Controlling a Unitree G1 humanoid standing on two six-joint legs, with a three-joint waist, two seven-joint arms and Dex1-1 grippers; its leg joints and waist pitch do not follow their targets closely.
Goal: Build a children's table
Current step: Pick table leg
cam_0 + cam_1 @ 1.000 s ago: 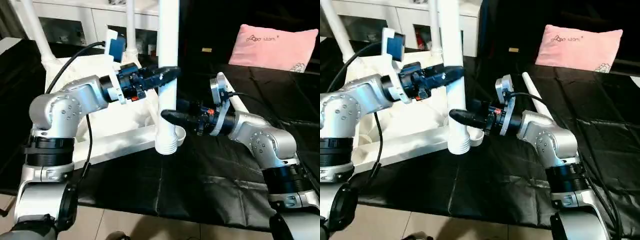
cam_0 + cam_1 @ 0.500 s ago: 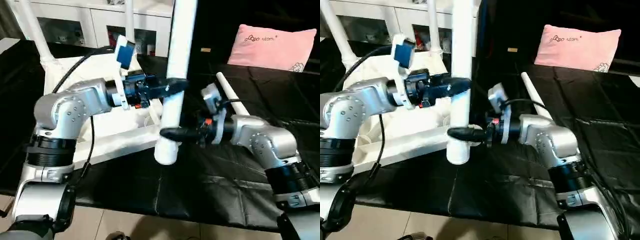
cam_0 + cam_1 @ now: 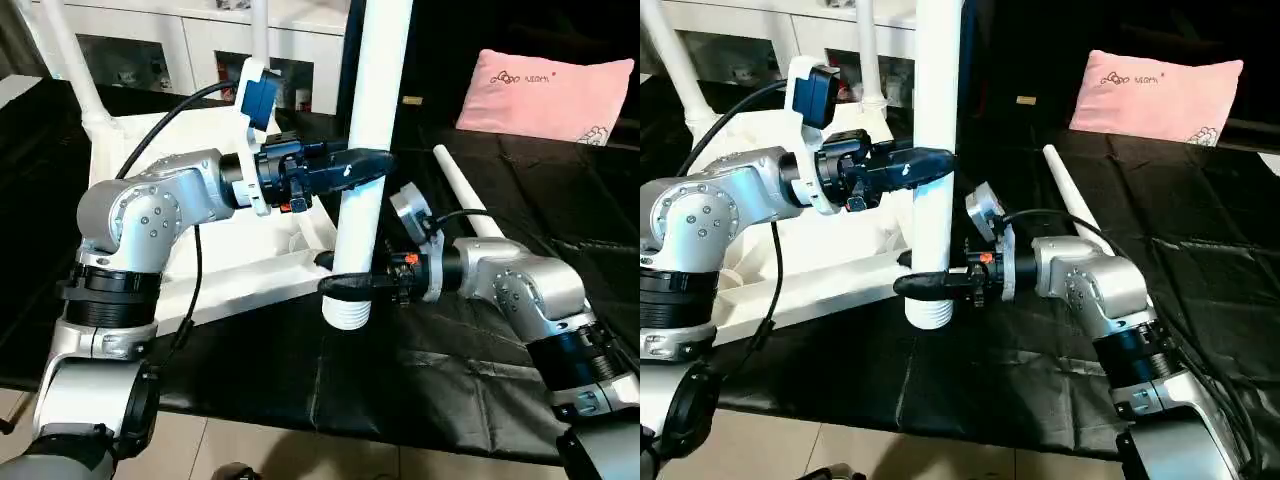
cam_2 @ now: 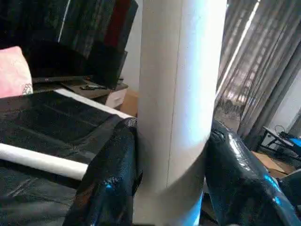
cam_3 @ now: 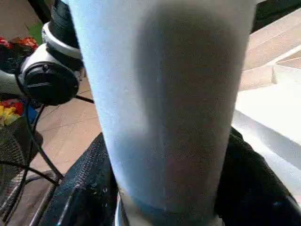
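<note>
Two hands hold one long white tapered round plastic leg [image 3: 362,190] nearly upright, its ribbed plug end hanging just off the near corner of the white rectangular plastic tabletop [image 3: 240,270]. The tabletop lies upside down on the black-covered table [image 3: 420,380], ribbed underside up. The left hand [image 3: 372,165] is clamped on the leg partway up; its wrist view shows a black finger [image 4: 108,183] pressed against each side of the shaft. The right hand [image 3: 345,287] grips lower down, just above the ribbed end, fingers [image 5: 84,193] wrapped around the white shaft.

Two other legs already stand in sockets at the far side of the tabletop: one at the far left corner [image 3: 70,60], one further along [image 3: 260,20]. A fourth white leg [image 3: 465,195] lies flat on the black cover beyond the right arm, near a pink pillow [image 3: 545,95].

By my reading, the step in hand is seating the third leg. The plug end looks to hang just outside the corner, not yet in its round socket, which the leg and right hand hide. The next move calls for shifting the foot over that socket, keeping the shaft plumb, then pressing or twisting it down; a tilted entry could jam the ribs or slide the tabletop.
</note>
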